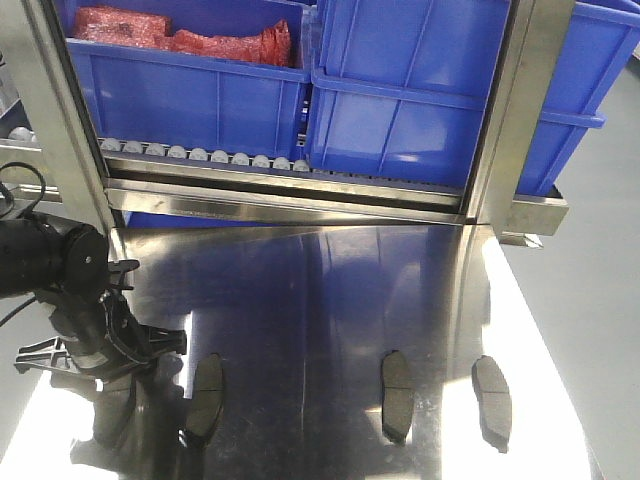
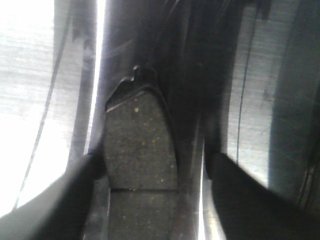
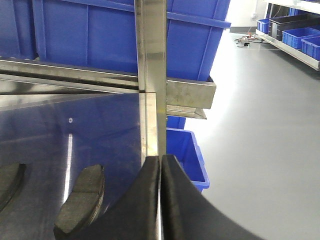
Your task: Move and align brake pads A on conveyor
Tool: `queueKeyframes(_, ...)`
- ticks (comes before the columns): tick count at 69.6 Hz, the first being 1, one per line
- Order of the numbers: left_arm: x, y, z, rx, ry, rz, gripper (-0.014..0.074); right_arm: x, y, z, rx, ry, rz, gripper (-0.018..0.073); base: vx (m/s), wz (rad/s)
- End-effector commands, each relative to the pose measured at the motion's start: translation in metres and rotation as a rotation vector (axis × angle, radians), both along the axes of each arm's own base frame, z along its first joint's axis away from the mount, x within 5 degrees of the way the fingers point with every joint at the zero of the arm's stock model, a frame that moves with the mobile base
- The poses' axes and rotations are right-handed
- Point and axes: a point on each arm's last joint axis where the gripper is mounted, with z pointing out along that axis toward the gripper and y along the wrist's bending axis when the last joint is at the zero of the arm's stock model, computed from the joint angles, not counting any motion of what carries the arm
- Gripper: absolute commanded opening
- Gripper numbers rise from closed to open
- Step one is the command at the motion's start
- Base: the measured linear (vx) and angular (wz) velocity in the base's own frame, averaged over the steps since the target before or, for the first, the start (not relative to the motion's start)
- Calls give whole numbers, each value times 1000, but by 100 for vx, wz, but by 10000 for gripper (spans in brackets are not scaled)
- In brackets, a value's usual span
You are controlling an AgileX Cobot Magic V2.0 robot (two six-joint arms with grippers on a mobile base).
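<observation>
Four brake pads A lie on the shiny steel table (image 1: 330,300): a left pad (image 1: 205,395), a middle pad (image 1: 397,390), a right pad (image 1: 492,390) and, leftmost, one under my left gripper. My left gripper (image 1: 140,345) hangs low at the table's left, just left of the left pad. In the left wrist view it (image 2: 154,167) is open over a dark pad (image 2: 140,145) lying lengthwise between the fingers; the left finger (image 2: 85,175) is at the pad's edge and the right finger (image 2: 225,175) stands apart. My right gripper (image 3: 160,165) is shut and empty, held well above table height. The conveyor is out of view.
A roller rack (image 1: 200,155) with large blue bins (image 1: 400,90) stands behind the table; one bin holds red bagged items (image 1: 180,35). A steel post (image 1: 515,110) rises at the back right. A blue bin (image 3: 185,155) sits on the floor past the table's right edge.
</observation>
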Motion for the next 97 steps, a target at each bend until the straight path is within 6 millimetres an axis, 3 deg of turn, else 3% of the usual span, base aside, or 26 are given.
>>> queueKeyframes(1,4,-1,20,-16,-66,-1,234,0,0,4,-18,-75,5,-7,0,0)
queueKeyframes(8,3,0,16,-8,-43,-16,-8,0,0,4,-18,-75,5,-7,0,0)
queueKeyframes(21,3,0,12,-2,-20,-43,-8,0,0,4,-18,-75,5,-7,0,0)
queueKeyframes(33,1,0,22,-6,-43,-62,-8,0,0,4,-18,-75,5,-7,0,0)
queueKeyframes(46,-8,3,48,-11,-97,-75,-8,0,0,4,-18,-75,5,-7,0,0)
queueKeyframes(61,-26,11,94,-11,-229,-106,-8,0,0,4,-18,-75,5,-7,0,0)
queueKeyframes(80,-74,32,167,21,-485,-126,-8,0,0,4,-18,-75,5,-7,0,0)
queueKeyframes(97,-143,57,195,50,-675,-110,-7,0,0,4,-18,-75,5,-7,0,0)
